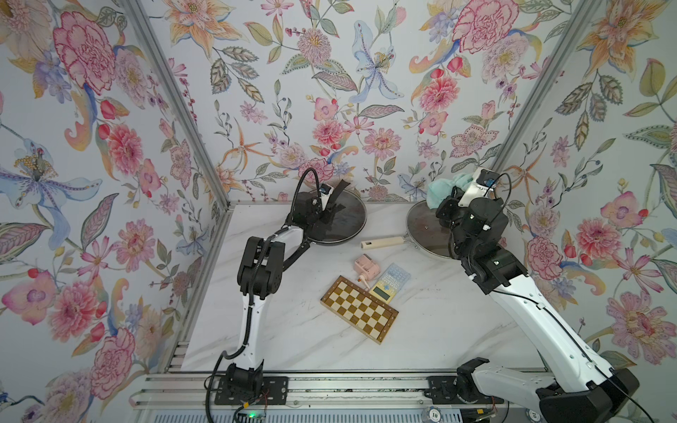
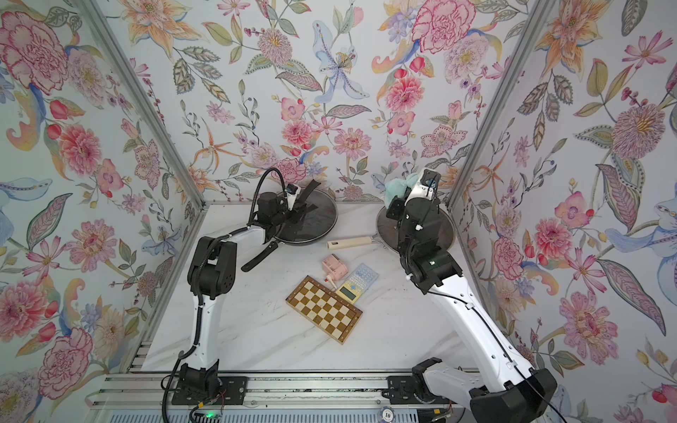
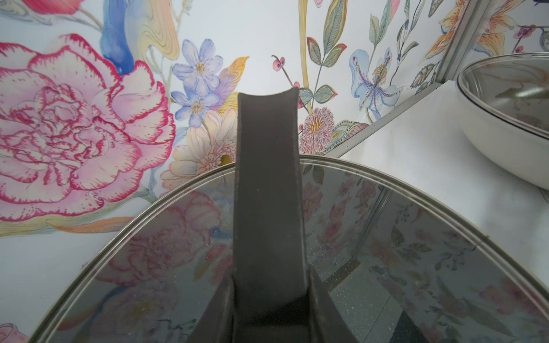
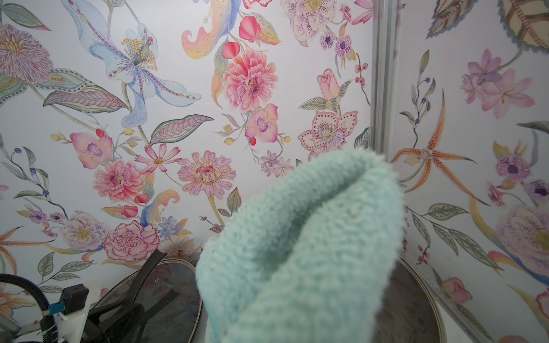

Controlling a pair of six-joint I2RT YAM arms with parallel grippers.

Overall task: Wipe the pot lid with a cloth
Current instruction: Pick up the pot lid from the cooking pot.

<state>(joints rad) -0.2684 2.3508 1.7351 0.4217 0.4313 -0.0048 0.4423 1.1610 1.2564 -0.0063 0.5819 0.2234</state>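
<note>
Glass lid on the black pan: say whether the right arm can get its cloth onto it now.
Probably yes: the right pincer holds the cloth near the glass lid, open table between. The left pincer crowds the lid's handle, leaving the outer glass free.

Both arms are built from white shells joined by black blocky joints. Along the left arm (image 1: 258,329) a thick black ribbed hose is led; on the right arm (image 1: 538,326) a thin black cable is clipped. The left gripper (image 1: 331,211) is coloured black.
</note>
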